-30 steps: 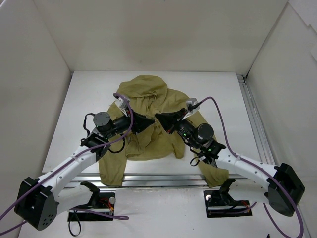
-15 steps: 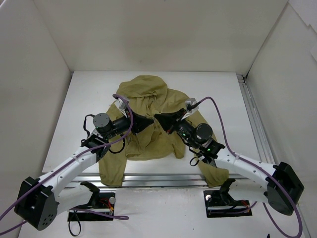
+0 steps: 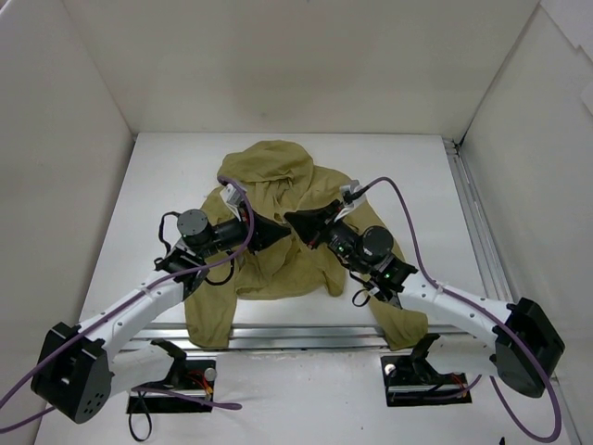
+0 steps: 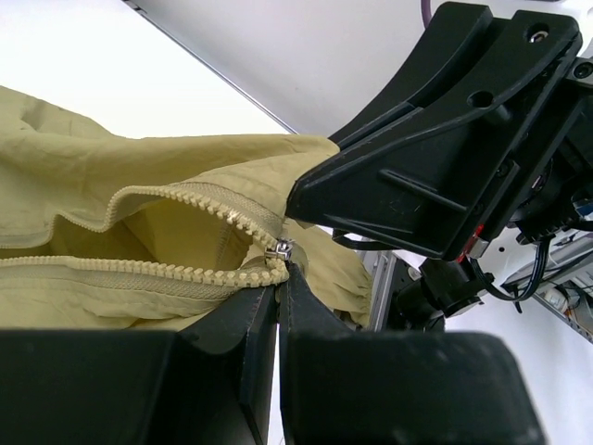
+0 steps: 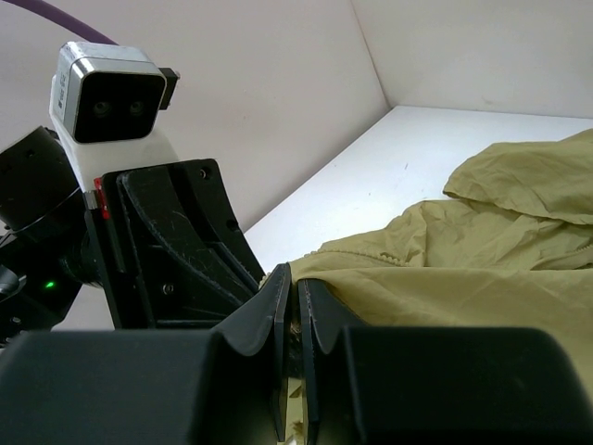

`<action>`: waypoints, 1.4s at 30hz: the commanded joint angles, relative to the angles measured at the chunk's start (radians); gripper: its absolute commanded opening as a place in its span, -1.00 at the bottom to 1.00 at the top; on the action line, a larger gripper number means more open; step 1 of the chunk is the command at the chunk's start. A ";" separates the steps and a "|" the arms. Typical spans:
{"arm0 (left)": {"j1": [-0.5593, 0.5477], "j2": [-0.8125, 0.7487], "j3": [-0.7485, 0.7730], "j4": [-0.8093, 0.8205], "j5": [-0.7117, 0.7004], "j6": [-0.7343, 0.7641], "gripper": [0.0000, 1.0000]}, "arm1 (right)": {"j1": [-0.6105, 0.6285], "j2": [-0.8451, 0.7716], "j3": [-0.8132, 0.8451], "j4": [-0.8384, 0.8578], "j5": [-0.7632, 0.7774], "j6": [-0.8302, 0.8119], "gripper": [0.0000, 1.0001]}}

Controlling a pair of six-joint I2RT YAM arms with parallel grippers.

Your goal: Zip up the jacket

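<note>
Two grippers meet tip to tip over the jacket (image 3: 271,171), which you will find spread in the middle of the white tabletop (image 3: 157,185) in the top view. Its hood is bunched toward the upper part of the frame, and its lower edge and one sleeve lie toward the tabletop's near edge at the bottom.

Your left gripper (image 3: 281,232) reaches in from the lower left. Its fingers are pressed together with only a thin slit between them. In the left wrist view the left gripper (image 4: 278,289) nips the jacket front right at the metal zipper slider (image 4: 281,248), which sits just above the tips. From the slider, two rows of zipper teeth (image 4: 185,197) run apart toward the left of the frame, so the front gapes open there. Whether the pull tab itself is between the fingers you cannot tell.

Your right gripper (image 3: 293,221) comes in from the lower right, its fingers likewise closed. In the right wrist view the right gripper (image 5: 289,278) pinches an edge of the olive fabric, which stretches away to the right. The left gripper's black body fills the left of that frame, just beside the right one's tips.
</note>
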 commanded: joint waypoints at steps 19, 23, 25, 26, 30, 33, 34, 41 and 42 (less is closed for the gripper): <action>-0.004 0.027 0.051 0.077 0.050 0.002 -1.00 | 0.034 0.023 0.093 0.060 -0.048 -0.001 -1.00; -0.004 0.011 0.042 0.085 0.039 -0.003 -1.00 | 0.037 0.013 0.099 0.020 -0.042 -0.010 -1.00; -0.004 0.005 0.033 0.098 0.032 -0.012 -1.00 | 0.039 0.009 0.104 -0.004 -0.040 -0.014 -1.00; -0.004 0.005 0.028 0.111 0.032 -0.019 -1.00 | 0.036 0.007 0.105 -0.013 -0.039 -0.017 -1.00; -0.004 0.014 0.008 0.169 0.038 -0.056 -1.00 | 0.037 0.000 0.121 -0.047 -0.034 -0.022 -0.94; -0.004 0.021 -0.010 0.230 0.036 -0.092 -1.00 | 0.037 -0.004 0.127 -0.070 -0.030 -0.027 -0.91; -0.004 0.025 -0.013 0.242 0.036 -0.098 -1.00 | 0.033 -0.005 0.130 -0.082 -0.031 -0.031 -0.88; -0.004 0.033 -0.035 0.308 0.021 -0.133 -1.00 | 0.037 -0.011 0.155 -0.133 -0.030 -0.044 -0.55; -0.004 0.033 -0.038 0.315 0.012 -0.136 -1.00 | 0.037 -0.013 0.156 -0.147 -0.024 -0.045 -0.48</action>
